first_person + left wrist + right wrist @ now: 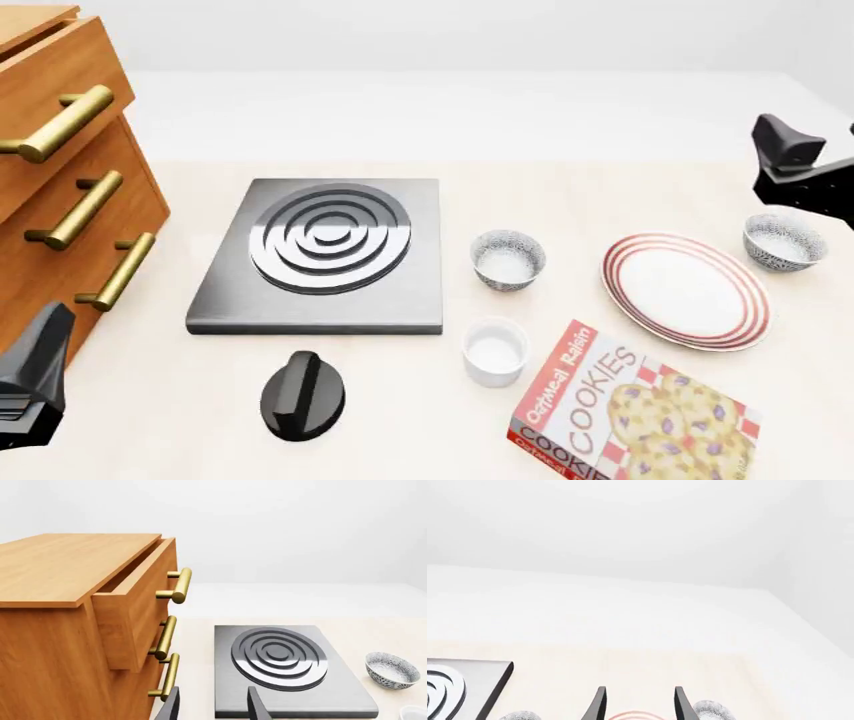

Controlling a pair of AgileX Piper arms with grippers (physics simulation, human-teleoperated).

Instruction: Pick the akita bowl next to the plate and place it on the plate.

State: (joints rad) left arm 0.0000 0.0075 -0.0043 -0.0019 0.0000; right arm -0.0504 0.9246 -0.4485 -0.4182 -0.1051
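**Bowl not yet picked**

Bowl sits on the table near its right edge, just beside the plate. The right gripper hangs above it, jaws apart and empty. The left gripper, also open, waits near the drawers. Everything remains to do.

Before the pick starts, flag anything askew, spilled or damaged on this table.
Only the cabinet's top drawer is pulled partly open, standing out past the two below. The cookie box lies flat at an angle. Nothing spilled or broken; both speckled bowls sit upright.
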